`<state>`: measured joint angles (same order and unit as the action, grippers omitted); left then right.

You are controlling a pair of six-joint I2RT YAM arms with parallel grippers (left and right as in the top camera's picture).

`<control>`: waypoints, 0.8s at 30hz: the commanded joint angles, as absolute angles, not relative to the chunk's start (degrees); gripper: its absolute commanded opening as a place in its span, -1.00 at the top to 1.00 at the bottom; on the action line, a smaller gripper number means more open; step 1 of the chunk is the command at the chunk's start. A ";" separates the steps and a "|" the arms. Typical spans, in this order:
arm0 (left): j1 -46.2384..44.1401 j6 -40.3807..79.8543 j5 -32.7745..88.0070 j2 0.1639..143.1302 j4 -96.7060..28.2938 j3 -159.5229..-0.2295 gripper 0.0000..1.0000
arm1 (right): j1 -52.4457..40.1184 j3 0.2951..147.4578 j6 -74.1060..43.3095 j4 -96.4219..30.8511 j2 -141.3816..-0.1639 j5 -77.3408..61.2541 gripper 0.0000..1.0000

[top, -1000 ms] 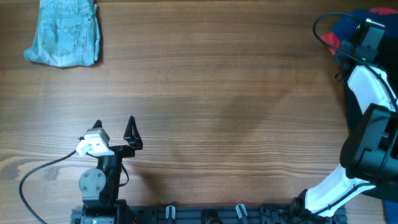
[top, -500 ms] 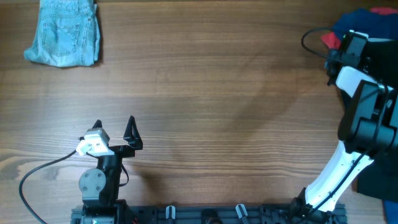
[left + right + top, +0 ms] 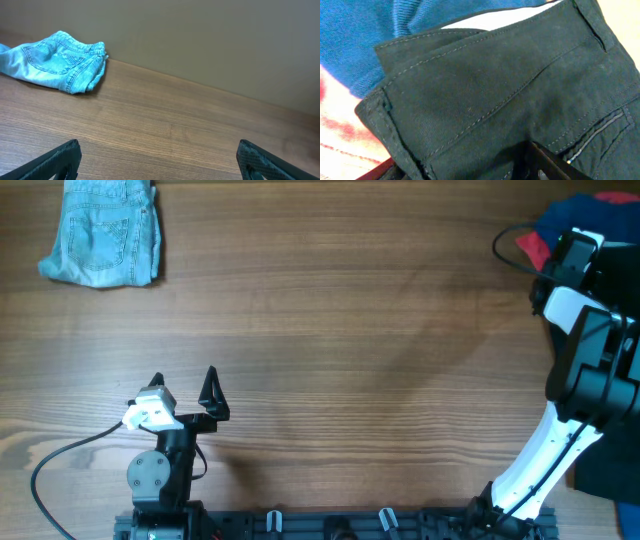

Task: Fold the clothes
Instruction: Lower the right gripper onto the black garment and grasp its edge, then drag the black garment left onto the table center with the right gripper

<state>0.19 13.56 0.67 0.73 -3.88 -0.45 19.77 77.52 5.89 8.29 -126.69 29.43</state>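
Light blue denim shorts point(image 3: 100, 235) lie folded at the table's far left corner, also in the left wrist view as shorts point(image 3: 60, 60). At the far right corner sits a pile: a dark blue garment point(image 3: 570, 215), a red one point(image 3: 533, 248), and a black garment point(image 3: 495, 90) that fills the right wrist view. My right gripper point(image 3: 562, 250) is down on this pile. Its jaws point(image 3: 470, 167) stand apart with a fold of the black garment between them; a firm grip does not show. My left gripper point(image 3: 185, 385) hangs open over bare wood, far from the shorts.
Wooden table point(image 3: 350, 350) with a wall behind it. A black cable point(image 3: 510, 235) loops beside the pile. The right arm point(image 3: 590, 380) rises along the right edge. A rail with clips point(image 3: 330, 525) runs along the near edge.
The right arm has reached forward and down and its wrist has shifted left over the pile's edge, then slightly back right. Left arm and shorts have not moved.
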 commanded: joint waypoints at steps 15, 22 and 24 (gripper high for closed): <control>0.60 12.38 0.14 0.21 -4.19 -0.32 -1.00 | 22.48 78.87 -12.36 1.43 -120.84 25.04 0.92; 0.60 12.38 0.14 0.21 -4.19 -0.32 -0.99 | 22.28 78.85 -19.05 -3.62 -106.26 21.74 0.92; 0.60 12.38 0.14 0.21 -4.19 -0.32 -0.99 | 21.67 78.85 -19.07 -4.67 -104.33 17.89 0.92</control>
<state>0.19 13.56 0.67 0.73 -3.88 -0.45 22.85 78.74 -16.88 -4.34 -107.98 23.68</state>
